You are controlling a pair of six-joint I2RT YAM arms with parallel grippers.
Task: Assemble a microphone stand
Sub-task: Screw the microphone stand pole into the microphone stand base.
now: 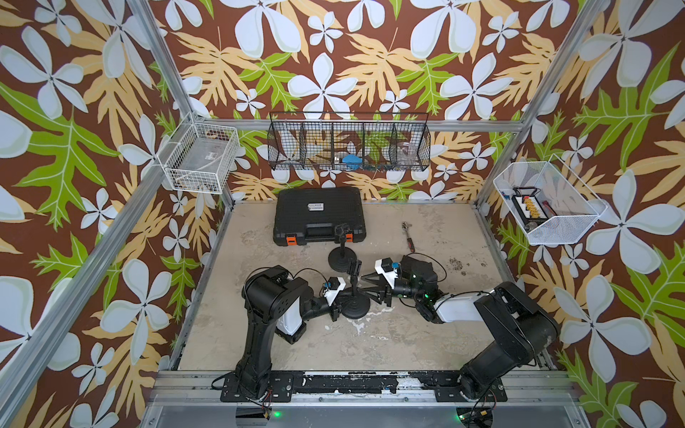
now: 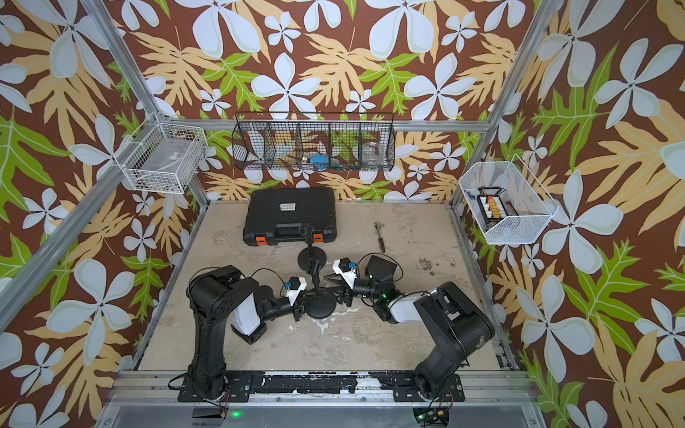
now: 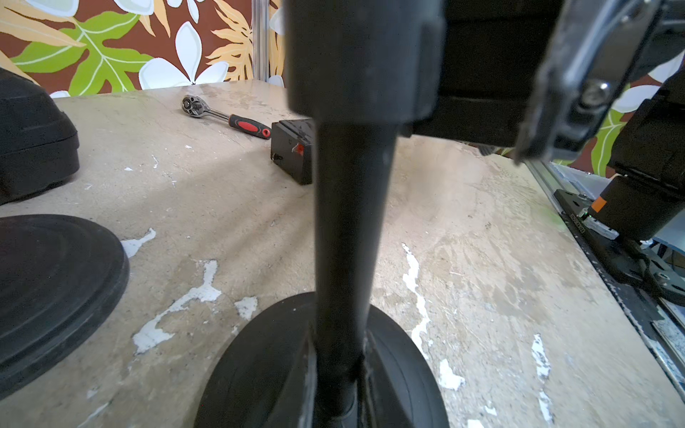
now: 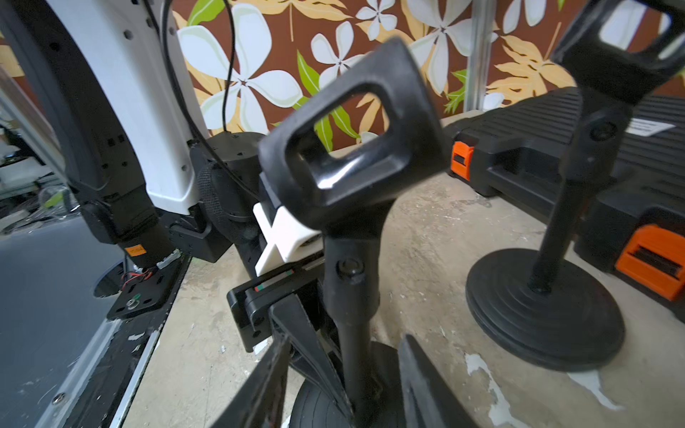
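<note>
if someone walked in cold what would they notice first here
The loud floral wallpaper on the walls grabs the eye first. Next, mid-table, two black arms meet at a small microphone stand: the left gripper is shut on its pole low down, and the right gripper is open with the pole between its fingers. Behind them are a second stand and a black tool case with orange latches.
</note>
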